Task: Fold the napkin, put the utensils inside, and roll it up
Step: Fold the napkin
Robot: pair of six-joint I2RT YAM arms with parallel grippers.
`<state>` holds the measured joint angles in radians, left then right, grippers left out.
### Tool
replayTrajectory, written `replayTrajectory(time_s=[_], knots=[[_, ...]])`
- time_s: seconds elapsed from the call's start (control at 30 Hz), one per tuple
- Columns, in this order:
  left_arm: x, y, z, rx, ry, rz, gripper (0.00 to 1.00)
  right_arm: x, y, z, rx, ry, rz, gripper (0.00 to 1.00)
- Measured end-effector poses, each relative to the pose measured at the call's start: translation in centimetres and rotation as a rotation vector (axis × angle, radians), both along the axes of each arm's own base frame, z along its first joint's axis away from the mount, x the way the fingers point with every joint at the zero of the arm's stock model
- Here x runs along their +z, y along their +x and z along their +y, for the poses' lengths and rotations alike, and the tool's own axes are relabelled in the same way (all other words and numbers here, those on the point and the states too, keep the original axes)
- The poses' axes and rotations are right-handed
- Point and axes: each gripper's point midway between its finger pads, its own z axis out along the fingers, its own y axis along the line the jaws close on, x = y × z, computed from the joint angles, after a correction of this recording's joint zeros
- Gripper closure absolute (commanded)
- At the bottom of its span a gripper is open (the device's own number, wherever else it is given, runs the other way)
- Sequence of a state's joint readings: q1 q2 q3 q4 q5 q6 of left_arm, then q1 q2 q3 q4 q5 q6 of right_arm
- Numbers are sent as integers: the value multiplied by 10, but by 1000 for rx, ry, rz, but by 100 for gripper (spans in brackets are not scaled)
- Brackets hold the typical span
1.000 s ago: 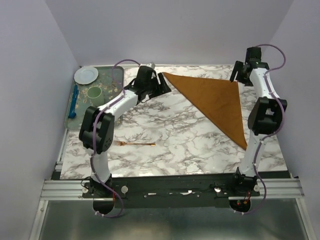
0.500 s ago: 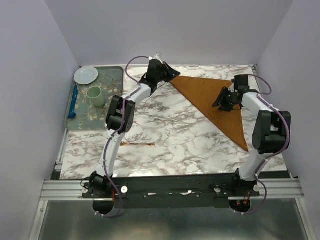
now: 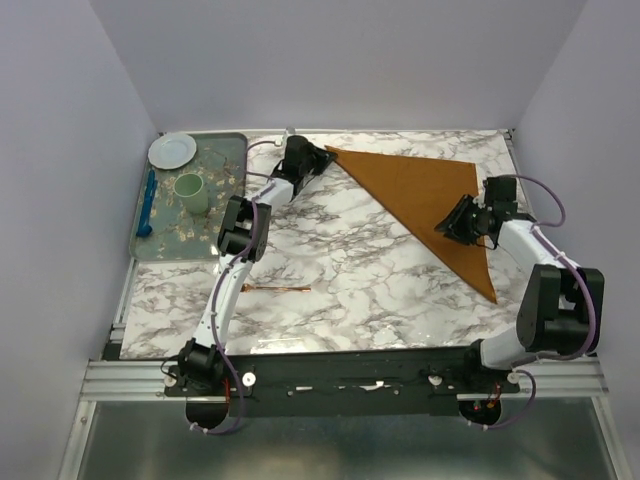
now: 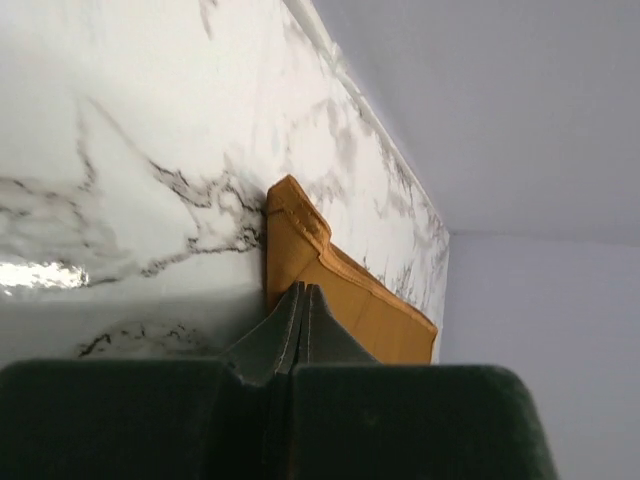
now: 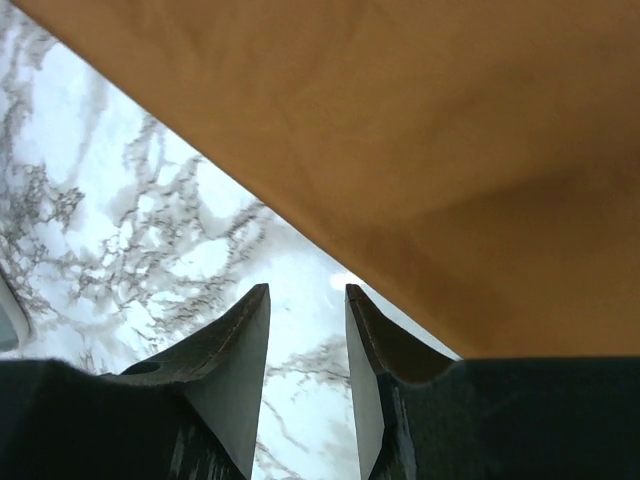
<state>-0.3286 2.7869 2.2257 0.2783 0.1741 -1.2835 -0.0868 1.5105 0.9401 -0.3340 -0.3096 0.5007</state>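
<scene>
Napkin [image 3: 420, 195] triangle: left hand [image 3: 322, 157] pinching corner, right hand [image 3: 448, 224] open at edge. Tray [image 3: 232, 150]: plate [image 3: 172, 150], cup [image 3: 190, 190], blue utensil [image 3: 148, 205].

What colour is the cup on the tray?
The cup is pale green; it shows best in the top external view.

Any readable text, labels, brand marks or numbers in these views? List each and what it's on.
None legible in any view.
napkin, fork, tray, plate, cup: plain, no print.
left arm, right arm: no marking resolvable at this size.
</scene>
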Motion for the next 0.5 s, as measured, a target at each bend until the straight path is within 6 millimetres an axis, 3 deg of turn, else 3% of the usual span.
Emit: replayTrajectory(time_s=[0.27, 0.5], knots=[[9, 12, 10, 48, -51, 2, 100, -26, -55, -41, -185, -73, 134, 58], [26, 17, 9, 48, -75, -52, 100, -29, -100, -87, -364, -209, 205, 59]])
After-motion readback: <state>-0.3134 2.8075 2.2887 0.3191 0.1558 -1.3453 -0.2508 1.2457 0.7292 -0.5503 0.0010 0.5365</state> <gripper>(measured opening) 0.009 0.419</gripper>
